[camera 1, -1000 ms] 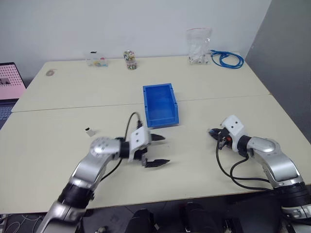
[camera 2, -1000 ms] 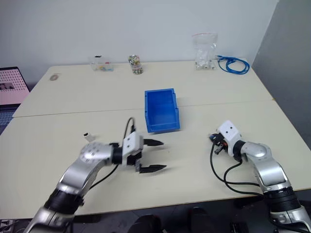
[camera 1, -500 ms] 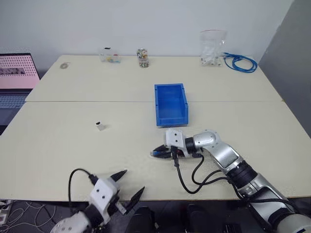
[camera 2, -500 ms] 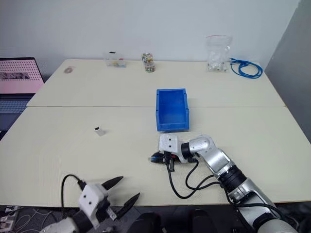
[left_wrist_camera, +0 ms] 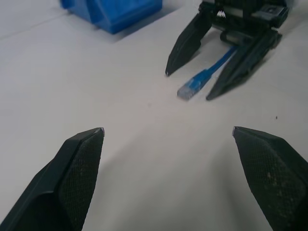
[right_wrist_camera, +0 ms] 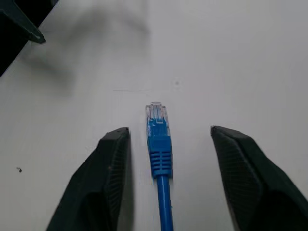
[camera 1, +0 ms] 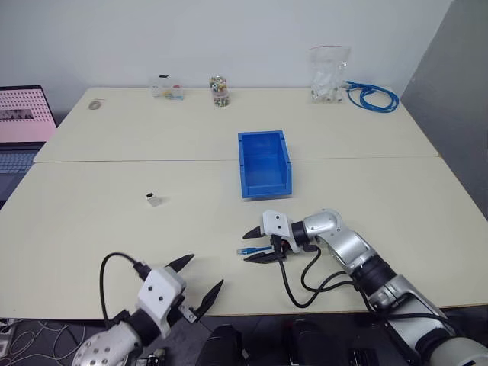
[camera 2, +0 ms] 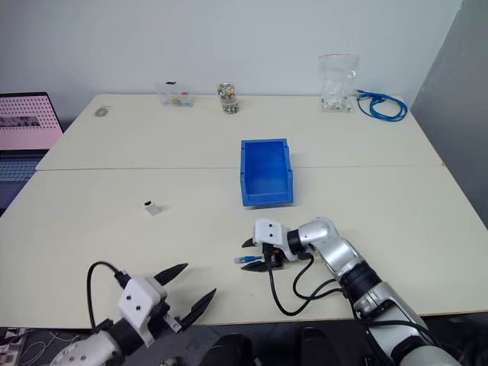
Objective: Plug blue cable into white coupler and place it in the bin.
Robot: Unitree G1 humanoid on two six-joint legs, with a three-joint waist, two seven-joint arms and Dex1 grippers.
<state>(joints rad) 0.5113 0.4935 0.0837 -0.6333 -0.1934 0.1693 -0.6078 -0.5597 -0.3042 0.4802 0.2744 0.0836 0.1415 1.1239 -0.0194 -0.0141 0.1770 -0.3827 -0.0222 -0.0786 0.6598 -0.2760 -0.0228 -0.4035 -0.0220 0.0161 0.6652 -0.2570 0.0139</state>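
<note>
Lying flat on the counter (camera 1: 91, 221), the blue cable (right_wrist_camera: 159, 144) rests between the two fingers of the right pincer (camera 1: 257, 243), with its clear plug turned away from the wrist. The fingers stand apart on both sides of it and neither one touches it, so the cable is not gripped at this moment; the counter alone carries it. I judge that it lies here, near the front edge, so that both arms can reach it easily.

The white coupler (camera 1: 154, 200) sits well apart from the cable, far over on the robot's left side, alone on the bare surface. The plug is therefore not yet in the socket, and the two parts must first come together. The bin (camera 1: 264, 162) stands just beyond the right pincer, near the middle, with its open top free to receive the joined piece later.

The left pincer (camera 1: 194, 284) hangs low at the front edge of the counter, its fingers spread wide and holding nothing. It points toward the cable and the other pincer, as the left wrist view shows. From there the coupler seems the natural thing for this arm to fetch, because it lies on that side.
</note>
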